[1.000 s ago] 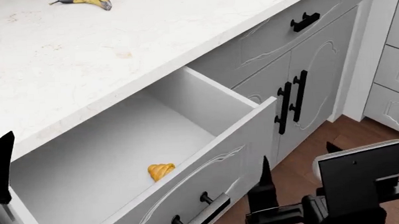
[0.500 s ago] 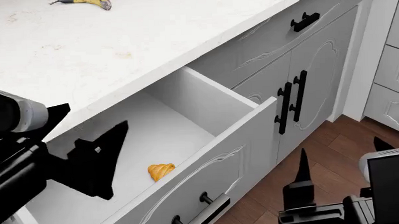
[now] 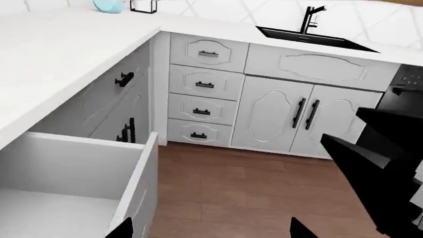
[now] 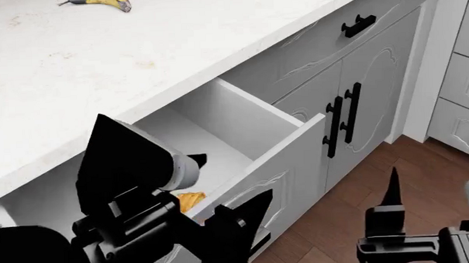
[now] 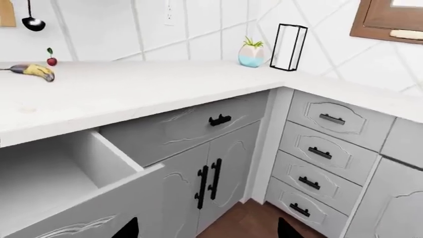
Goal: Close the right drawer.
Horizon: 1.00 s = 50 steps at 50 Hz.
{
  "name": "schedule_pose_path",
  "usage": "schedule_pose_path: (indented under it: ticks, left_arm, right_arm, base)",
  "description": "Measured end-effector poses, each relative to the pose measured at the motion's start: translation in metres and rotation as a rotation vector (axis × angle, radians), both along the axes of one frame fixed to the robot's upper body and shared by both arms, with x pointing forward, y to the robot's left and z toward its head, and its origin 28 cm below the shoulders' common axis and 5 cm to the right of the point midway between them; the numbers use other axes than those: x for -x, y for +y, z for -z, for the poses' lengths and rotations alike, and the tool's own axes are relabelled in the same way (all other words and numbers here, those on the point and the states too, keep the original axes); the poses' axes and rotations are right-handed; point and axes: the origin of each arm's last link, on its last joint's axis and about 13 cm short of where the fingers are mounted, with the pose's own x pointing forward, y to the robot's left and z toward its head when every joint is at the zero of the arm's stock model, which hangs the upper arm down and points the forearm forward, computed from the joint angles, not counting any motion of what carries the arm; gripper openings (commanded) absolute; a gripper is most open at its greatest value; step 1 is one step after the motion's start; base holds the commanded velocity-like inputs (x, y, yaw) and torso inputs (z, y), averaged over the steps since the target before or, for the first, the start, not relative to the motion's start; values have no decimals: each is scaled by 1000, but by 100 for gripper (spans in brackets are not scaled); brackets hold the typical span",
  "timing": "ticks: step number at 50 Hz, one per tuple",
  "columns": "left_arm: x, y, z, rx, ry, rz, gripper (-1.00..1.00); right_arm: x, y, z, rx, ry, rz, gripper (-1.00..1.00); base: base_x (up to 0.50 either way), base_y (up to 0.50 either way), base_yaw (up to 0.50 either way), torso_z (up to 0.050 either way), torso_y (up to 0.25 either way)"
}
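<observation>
The right drawer [image 4: 242,116] stands pulled far out, showing its pale box with a small orange-yellow item [image 4: 190,199] on its floor. Its curly-framed front [image 4: 287,170] faces the wood floor, and my left arm hides its handle. My left gripper [image 4: 230,213] is open and empty, hovering at the top edge of the drawer front. In the left wrist view the gripper [image 3: 210,230] has one fingertip over the front [image 3: 140,183] and the other over the floor. My right gripper [image 4: 435,186] is open and empty, low over the floor to the right of the drawer. In the right wrist view the gripper [image 5: 208,229] faces the front [image 5: 99,213].
A white counter [image 4: 138,47] with a banana [image 4: 97,0] lies above the drawer. Beside it are a closed drawer with a black handle [image 4: 358,25] and cabinet doors with vertical handles [image 4: 342,119]. A stack of drawers [image 5: 317,148] fills the corner. A black sink [image 3: 310,37] is further round.
My left arm has swung from the left edge across the open drawer to its front. My right gripper has drifted right and away from the drawer front.
</observation>
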Motion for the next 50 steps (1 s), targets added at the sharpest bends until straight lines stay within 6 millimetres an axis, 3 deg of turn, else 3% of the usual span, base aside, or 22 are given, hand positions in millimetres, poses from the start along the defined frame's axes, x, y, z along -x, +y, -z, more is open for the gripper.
schedule_pose_path:
  ticks: [17,50]
  left_arm:
    - [-2,-12,27,-3,73,38,100]
    - [-16,-2,93,-25,209,-41,100]
  right_arm:
    - [-2,-12,-20,31,-4,71,100]
    - [3,-11,-11,17,12,80,100]
  base:
    - [0,0,0,0,0]
    - [0,0,0,0,0]
